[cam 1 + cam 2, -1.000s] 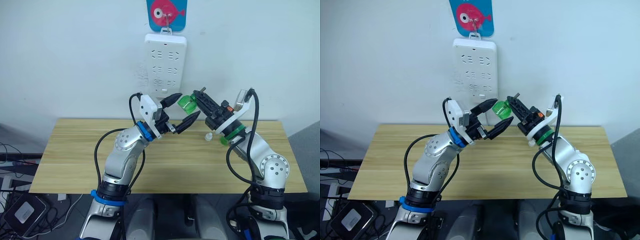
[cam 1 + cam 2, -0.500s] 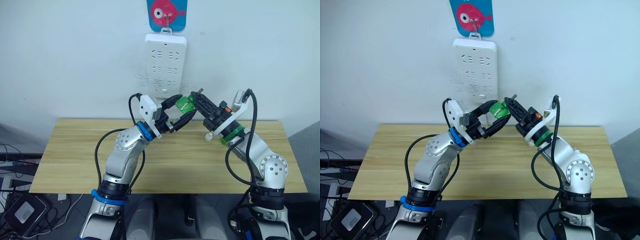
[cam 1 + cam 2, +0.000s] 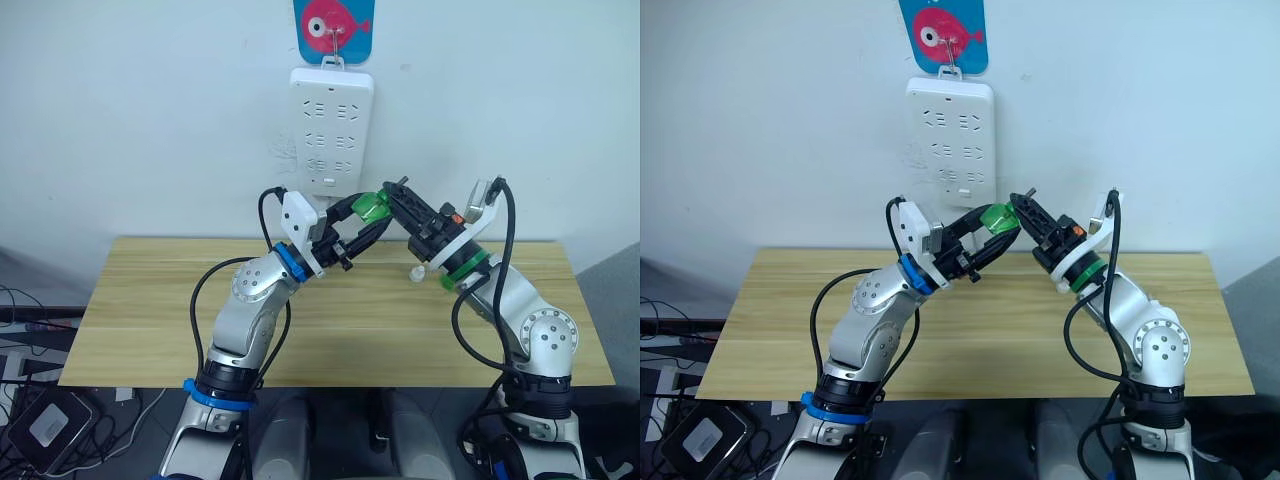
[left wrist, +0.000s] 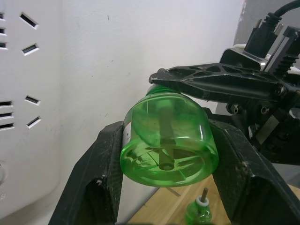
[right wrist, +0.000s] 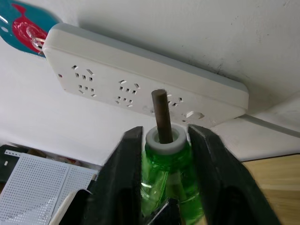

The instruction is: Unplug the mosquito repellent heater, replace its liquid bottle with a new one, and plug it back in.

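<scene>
Since a second ago the left end effector (image 3: 362, 222), then spread wide just short of the green bottle (image 3: 372, 207), has stayed in place and drawn its fingers (image 4: 101, 180) together around it, while the right end effector (image 5: 165, 140) has brought the bottle in and kept its hold throughout. Both arms meet in the air above the wooden counter (image 3: 150, 300), in front of the wall

No brand or readable writing shows anywhere; the bottle's plastic is plain translucent green, and the sign (image 3: 333, 27) above the power strip (image 3: 331, 125) carries only a pink fish on blue

In the left wrist view the left fingers sit on either side of the bottle's wide base, touching its sides, with the dark wick running down its centre. In the right wrist view the right fingers (image 5: 129, 161) pinch the bottle's neck just under the white collar (image 5: 165, 137), the wick (image 5: 161, 115) sticking up between them towards the strip

A second small green bottle (image 4: 198, 212) with a white cap stands on the counter below, near the right arm

The white strip hangs upright on the wall under the fish sign. I cannot make out the heater itself in these views
</scene>
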Action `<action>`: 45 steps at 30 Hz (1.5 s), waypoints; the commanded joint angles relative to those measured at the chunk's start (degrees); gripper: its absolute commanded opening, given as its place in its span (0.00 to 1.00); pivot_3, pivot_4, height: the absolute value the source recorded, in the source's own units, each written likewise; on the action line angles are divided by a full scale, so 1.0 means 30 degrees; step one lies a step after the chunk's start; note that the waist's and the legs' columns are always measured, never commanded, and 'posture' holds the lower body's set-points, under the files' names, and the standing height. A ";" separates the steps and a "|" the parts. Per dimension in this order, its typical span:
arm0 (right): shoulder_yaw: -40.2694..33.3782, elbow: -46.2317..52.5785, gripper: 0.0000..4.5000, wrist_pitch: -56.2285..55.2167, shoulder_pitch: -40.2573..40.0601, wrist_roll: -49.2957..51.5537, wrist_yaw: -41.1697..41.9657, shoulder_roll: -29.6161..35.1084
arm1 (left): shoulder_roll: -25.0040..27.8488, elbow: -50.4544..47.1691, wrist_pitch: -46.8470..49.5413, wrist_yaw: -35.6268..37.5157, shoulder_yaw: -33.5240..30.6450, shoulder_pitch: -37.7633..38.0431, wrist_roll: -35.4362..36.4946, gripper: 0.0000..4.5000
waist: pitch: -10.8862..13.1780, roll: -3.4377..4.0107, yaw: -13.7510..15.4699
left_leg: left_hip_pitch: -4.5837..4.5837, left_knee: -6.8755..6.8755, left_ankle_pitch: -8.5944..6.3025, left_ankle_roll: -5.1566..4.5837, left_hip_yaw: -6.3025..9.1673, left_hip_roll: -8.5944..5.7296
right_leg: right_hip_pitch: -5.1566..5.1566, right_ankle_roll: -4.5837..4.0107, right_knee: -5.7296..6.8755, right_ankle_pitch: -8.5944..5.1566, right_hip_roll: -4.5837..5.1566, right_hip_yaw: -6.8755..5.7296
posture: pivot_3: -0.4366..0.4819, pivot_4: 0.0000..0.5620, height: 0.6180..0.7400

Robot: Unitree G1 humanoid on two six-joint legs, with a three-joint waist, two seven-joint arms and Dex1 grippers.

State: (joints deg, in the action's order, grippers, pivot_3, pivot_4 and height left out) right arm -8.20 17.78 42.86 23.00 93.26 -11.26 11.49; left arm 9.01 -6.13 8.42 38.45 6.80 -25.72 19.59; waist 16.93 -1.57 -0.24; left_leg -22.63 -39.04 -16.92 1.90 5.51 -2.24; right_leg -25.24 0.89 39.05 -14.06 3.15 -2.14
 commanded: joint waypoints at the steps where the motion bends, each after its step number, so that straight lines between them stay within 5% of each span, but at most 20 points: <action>1: 0.0596 0.1222 0.65 0.1811 -0.0450 -0.1093 0.2165 0.2373 | 0.0392 -0.0047 -0.0335 0.0635 -0.0033 -0.0466 0.0077 0.50 | -0.0006 0.0006 0.0024 | -0.0003 0.0000 0.0000 -0.0001 -0.0001 -0.0001 | 0.0000 0.0000 -0.0004 0.0000 0.0000 0.0000 | 0.53 0.43 1.00; 5: -0.0083 0.0765 0.98 0.3651 -0.0876 -0.1795 0.4720 0.6520 | 0.1102 0.0430 0.0091 0.1764 -0.0254 -0.0866 0.0664 0.50 | -0.0019 0.0002 0.0059 | -0.0013 -0.0005 -0.0002 -0.0010 -0.0049 -0.0017 | 0.0013 0.0001 -0.0018 0.0000 -0.0004 -0.0006 | 0.53 0.43 1.00; 9: -0.0841 -0.0432 1.00 0.5571 -0.1307 -0.2694 0.6873 1.0565 | 0.1991 0.0603 0.0464 0.2981 -0.0382 -0.0733 0.1056 0.50 | -0.0021 -0.0003 0.0091 | -0.0015 -0.0010 -0.0004 -0.0023 -0.0097 -0.0011 | 0.0020 0.0000 -0.0023 0.0000 -0.0001 -0.0005 | 0.51 0.44 1.00; 17: 0.1872 -0.3473 1.00 0.4645 -0.2945 -1.3187 1.1253 1.7485 | 0.3003 0.0162 0.0850 0.3652 -0.0740 0.0078 0.1526 0.50 | -0.0021 -0.0007 0.0065 | 0.0017 -0.0010 -0.0011 -0.0051 -0.0205 0.0010 | 0.0027 0.0001 -0.0021 -0.0001 0.0000 0.0002 | 0.51 0.48 1.00; 32: 0.2521 -0.7792 1.00 0.7630 -0.0683 -1.8741 1.2301 1.5492 | 0.2801 -0.1260 0.1376 0.2551 -0.0868 0.0963 0.1481 0.50 | 0.0000 -0.0033 0.0179 | 0.0039 -0.0017 -0.0010 -0.0052 -0.0245 0.0026 | 0.0040 0.0001 -0.0035 0.0000 0.0012 0.0036 | 0.56 0.54 1.00; 45: 0.3102 -1.0202 1.00 0.6437 0.0014 -2.2142 1.4312 1.4542 | 0.2952 -0.1781 0.2060 0.2342 -0.0876 0.1057 0.1503 0.50 | 0.0011 -0.0038 0.0255 | 0.0040 -0.0012 -0.0012 -0.0054 -0.0240 0.0024 | 0.0040 0.0001 -0.0039 0.0000 0.0013 0.0038 | 0.57 0.57 1.00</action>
State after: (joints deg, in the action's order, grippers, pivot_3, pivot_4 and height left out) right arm 1.39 -12.35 62.91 22.26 28.05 30.56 54.90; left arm 17.81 -8.77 14.74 45.60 4.61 -22.35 22.91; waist 16.96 -1.69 0.52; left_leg -22.51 -39.07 -16.96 1.74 4.79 -2.17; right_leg -25.12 0.89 38.93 -14.06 3.18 -2.01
